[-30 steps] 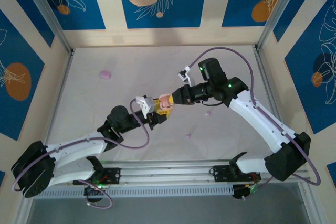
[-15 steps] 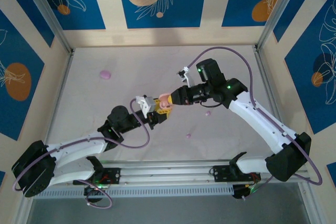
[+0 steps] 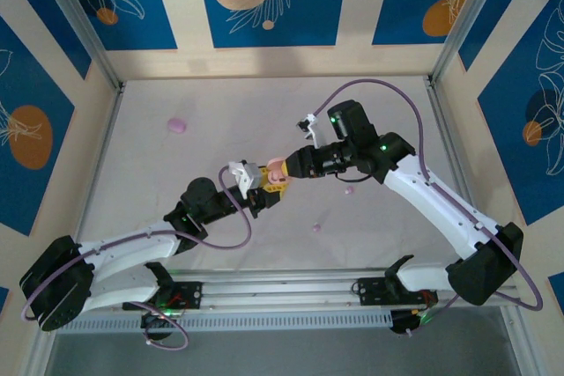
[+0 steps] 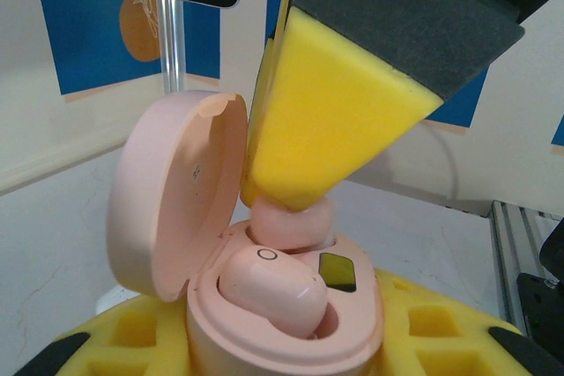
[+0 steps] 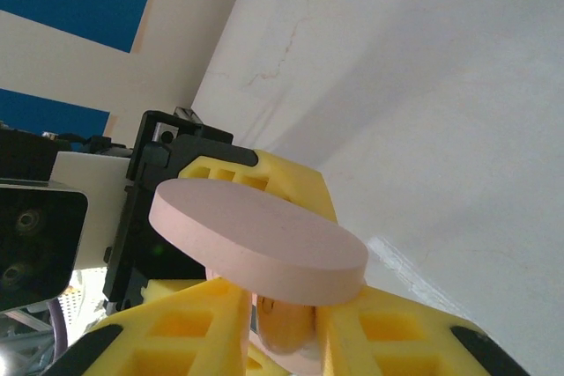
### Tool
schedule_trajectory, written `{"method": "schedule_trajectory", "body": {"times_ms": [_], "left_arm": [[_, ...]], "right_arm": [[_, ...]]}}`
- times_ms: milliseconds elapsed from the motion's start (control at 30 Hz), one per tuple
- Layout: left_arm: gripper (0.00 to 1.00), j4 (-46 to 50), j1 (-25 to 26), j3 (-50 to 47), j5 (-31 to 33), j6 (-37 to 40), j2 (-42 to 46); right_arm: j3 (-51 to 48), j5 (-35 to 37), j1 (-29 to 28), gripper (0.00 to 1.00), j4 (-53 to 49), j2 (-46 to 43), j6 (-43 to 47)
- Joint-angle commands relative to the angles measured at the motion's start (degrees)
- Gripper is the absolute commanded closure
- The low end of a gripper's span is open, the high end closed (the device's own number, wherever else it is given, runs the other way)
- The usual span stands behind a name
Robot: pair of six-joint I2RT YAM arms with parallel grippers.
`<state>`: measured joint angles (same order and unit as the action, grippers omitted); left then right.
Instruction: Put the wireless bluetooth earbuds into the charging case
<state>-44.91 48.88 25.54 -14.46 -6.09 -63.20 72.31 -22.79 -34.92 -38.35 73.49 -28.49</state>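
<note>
The pale pink charging case (image 4: 286, 336) is held above the table with its lid (image 4: 172, 204) open, and my left gripper (image 3: 263, 185) is shut on its body, yellow pads (image 4: 119, 341) on either side. One pink earbud (image 4: 273, 292) lies in the near slot. A second pink earbud (image 4: 291, 222) sits at the far slot, with my right gripper (image 5: 284, 334) part open around it from above. In the right wrist view this earbud (image 5: 286, 328) shows between my fingers (image 5: 189, 328), under the lid (image 5: 256, 239). From above, case (image 3: 278, 172) and right gripper (image 3: 288, 170) meet at mid-table.
Two small purple earbuds lie loose on the white table, one (image 3: 349, 189) under the right forearm and one (image 3: 316, 228) nearer the front. A purple case (image 3: 177, 124) rests at the far left. Patterned walls enclose the table.
The right arm has edged slightly down toward the case. The left arm and the case have barely moved.
</note>
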Motion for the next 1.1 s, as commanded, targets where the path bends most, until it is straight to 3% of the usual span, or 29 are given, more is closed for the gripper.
{"method": "schedule_trajectory", "body": {"times_ms": [0, 467, 733, 1067], "left_arm": [[0.67, -5.4, 0.7, 0.3, -2.4, -0.2, 1.0], [0.67, -3.9, 0.7, 0.1, -1.6, 0.7, 2.0], [0.67, -3.1, 0.7, 0.2, -2.6, 1.2, 2.1], [0.67, -2.3, 0.7, 1.3, -4.8, 1.1, 1.7]], "right_arm": [[1.2, 3.5, 0.1, 0.71, -2.1, -0.8, 1.4], [0.9, 4.7, 0.5, 0.67, -1.2, -5.4, 1.5], [-3.6, 4.9, 4.2, 0.59, 5.9, -11.0, -5.1], [1.9, -1.5, 5.4, 0.48, 6.5, -3.2, -15.0]]}}
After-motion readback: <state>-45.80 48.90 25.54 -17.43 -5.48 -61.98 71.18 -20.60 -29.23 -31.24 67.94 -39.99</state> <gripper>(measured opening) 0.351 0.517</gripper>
